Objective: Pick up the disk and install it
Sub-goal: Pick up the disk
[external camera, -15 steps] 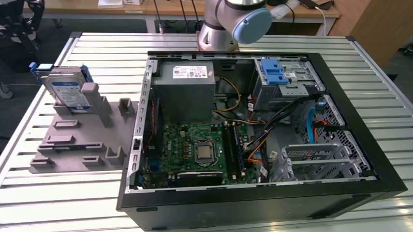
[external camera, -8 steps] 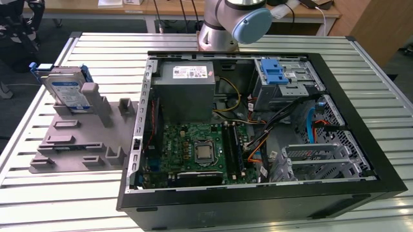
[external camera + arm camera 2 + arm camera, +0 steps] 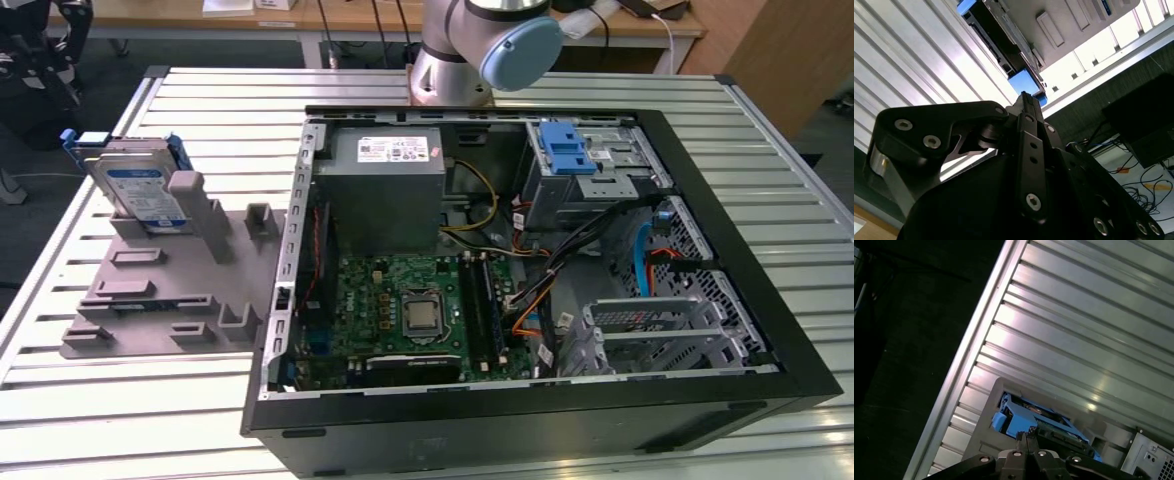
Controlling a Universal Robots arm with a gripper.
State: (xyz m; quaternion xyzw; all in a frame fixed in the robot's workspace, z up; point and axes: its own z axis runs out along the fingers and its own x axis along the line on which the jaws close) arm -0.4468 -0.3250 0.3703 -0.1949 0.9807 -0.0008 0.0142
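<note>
- The disk (image 3: 140, 190) stands on its edge in a grey stand (image 3: 160, 290), on the exterior view's left, outside the open computer box (image 3: 534, 425).
- In the first wrist view, the disk's blue frame (image 3: 1015, 421) lies straight ahead of the claw (image 3: 1025, 436), just past its tip.
- The claw is pressed together and holds nothing.
- I cannot tell if the tip touches the frame.
- The stand and the box sit on a ribbed metal surface (image 3: 761, 120).
- The grey cage (image 3: 587, 180) with a blue latch is inside the box, well apart from the disk.
</note>
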